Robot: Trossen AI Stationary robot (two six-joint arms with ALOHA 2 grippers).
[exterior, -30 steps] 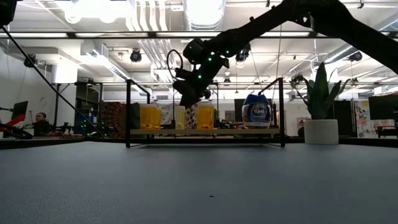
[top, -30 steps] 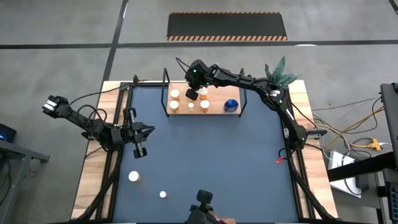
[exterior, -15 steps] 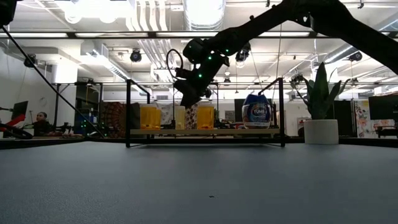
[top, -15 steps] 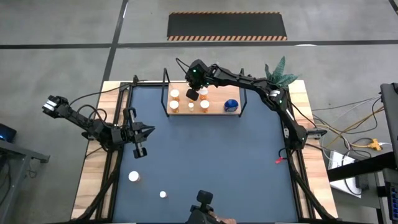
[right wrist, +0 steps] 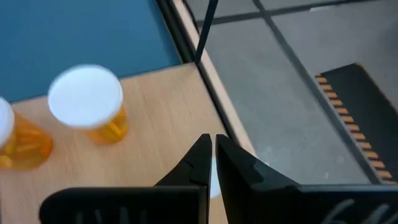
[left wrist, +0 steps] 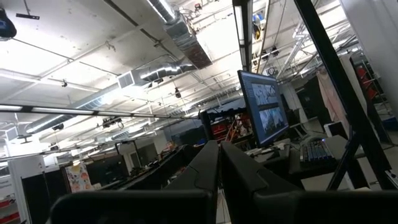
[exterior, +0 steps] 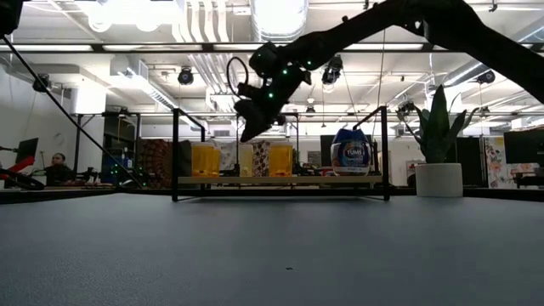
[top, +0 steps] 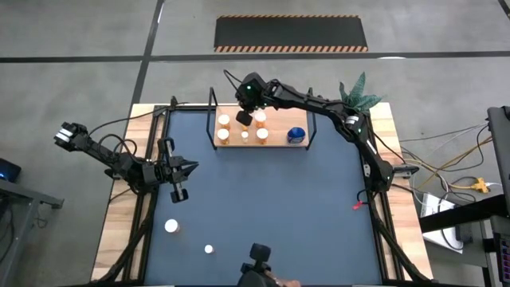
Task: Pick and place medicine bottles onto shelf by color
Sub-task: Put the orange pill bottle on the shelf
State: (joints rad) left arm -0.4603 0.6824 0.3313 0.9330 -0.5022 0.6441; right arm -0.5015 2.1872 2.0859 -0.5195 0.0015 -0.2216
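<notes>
The light-wood shelf (top: pixel 275 142) stands at the far edge of the blue mat. Several orange bottles with white caps (top: pixel 225 120) and one blue bottle (top: pixel 296 135) stand on it; they also show in the low view (exterior: pixel 204 160). Two more white-capped bottles (top: pixel 171 226) (top: pixel 209 249) stand on the mat near the front left. My right gripper (top: pixel 244 117) hovers shut and empty above the shelf's left part, over two orange bottles (right wrist: pixel 87 99) (right wrist: pixel 15 140). My left gripper (top: pixel 179 194) is shut and empty at the mat's left side.
A potted plant (top: pixel 358 94) stands off the shelf's right end, its white pot (exterior: pixel 439 179) showing in the low view. The shelf's black wire frame (exterior: pixel 175 153) rises at both ends. Bare mat (top: pixel 279 207) lies between the shelf and the front edge.
My right gripper has risen a little above the shelf and drifted slightly toward the table's far left. The bottles on the shelf have stayed where they were.
</notes>
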